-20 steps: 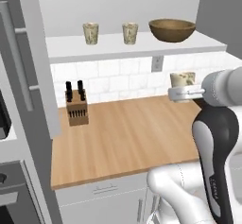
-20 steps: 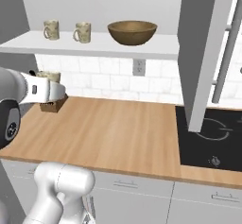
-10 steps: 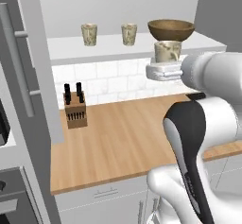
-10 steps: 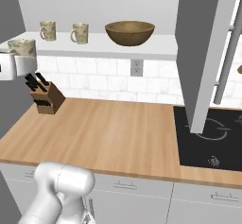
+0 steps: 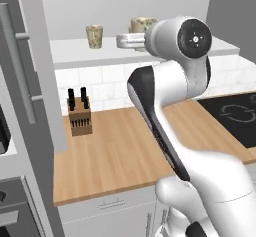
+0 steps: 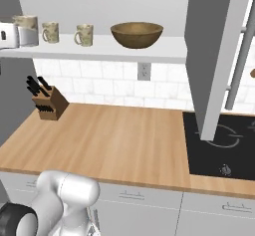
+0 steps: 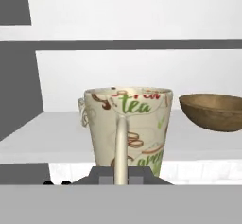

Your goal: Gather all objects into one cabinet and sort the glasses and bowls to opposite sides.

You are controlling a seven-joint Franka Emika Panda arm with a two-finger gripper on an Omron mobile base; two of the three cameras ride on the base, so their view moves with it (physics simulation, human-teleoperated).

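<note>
My gripper (image 7: 121, 176) is shut on the handle of a beige cup (image 7: 127, 124) printed with "tea", and holds it upright. The cup hangs at shelf height, in front of the cabinet's white shelf board (image 6: 124, 51) near its left end. From the right base view, the gripper (image 6: 7, 35) and its cup (image 6: 27, 29) sit at the far left. Two more cups (image 6: 51, 32) (image 6: 84, 34) stand on the shelf. To their right rests the brown wooden bowl (image 6: 137, 33) (image 7: 212, 110). From the left, the held cup (image 5: 142, 25) shows beside one shelf cup (image 5: 94, 36); the arm hides the rest.
A knife block (image 6: 47, 103) stands at the back left of the wooden counter (image 6: 114, 145). A black cooktop (image 6: 224, 145) lies at the right. A grey vertical panel (image 6: 214, 56) comes down right of the shelf. A tall grey unit with a bar handle (image 5: 22, 76) stands at the left.
The arm has swung the held cup upward and toward the shelf, from above the counter to shelf height. The shelf cups, bowl and cameras have not moved.
</note>
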